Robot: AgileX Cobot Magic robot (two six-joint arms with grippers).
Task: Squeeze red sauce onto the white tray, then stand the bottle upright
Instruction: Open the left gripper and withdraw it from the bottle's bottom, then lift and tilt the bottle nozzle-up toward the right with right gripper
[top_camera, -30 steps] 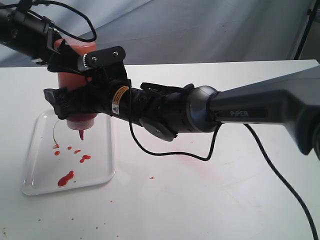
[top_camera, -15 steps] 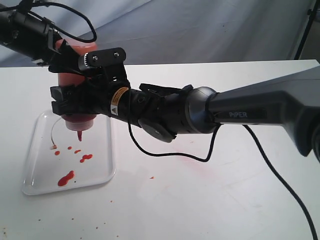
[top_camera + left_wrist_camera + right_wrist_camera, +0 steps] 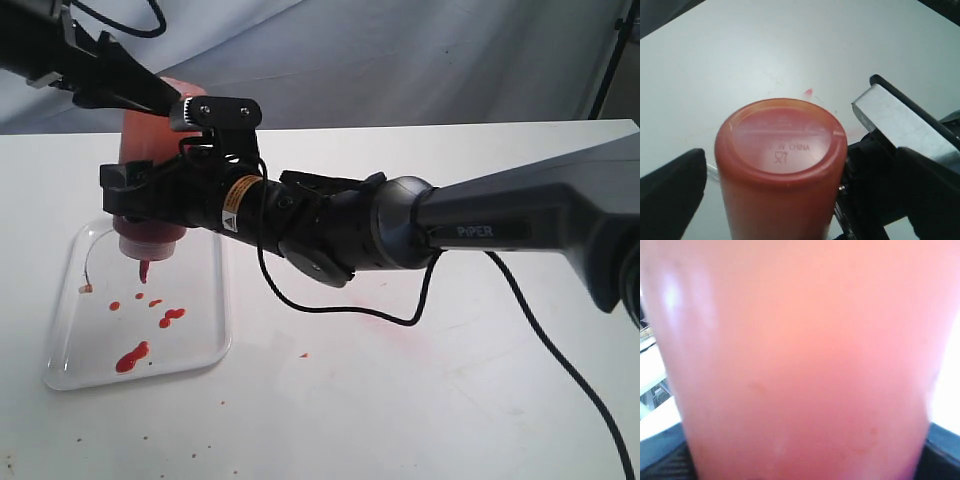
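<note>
The left gripper stands released at the raised base of the bottle. In the left wrist view one of its fingers is clearly apart from the bottle wall. The bottle hangs upside down, nozzle pointing down over the rear part of the tray. The tray lies on the left part of the tabletop. The right gripper reaches across from the right and is clenched around the middle of the bottle, so it alone carries it.

I think the main danger is in turning the bottle up. The grip presses a soft wall, so sauce may run out during the turn and fall past the tray rim onto the tabletop. With one gripper holding, the bottle may also slip or rotate between the jaws. It could then land tilted and fall over.

I count one bottle, one tray and two grippers. On the tray there are about five separate red drops and blobs.
</note>
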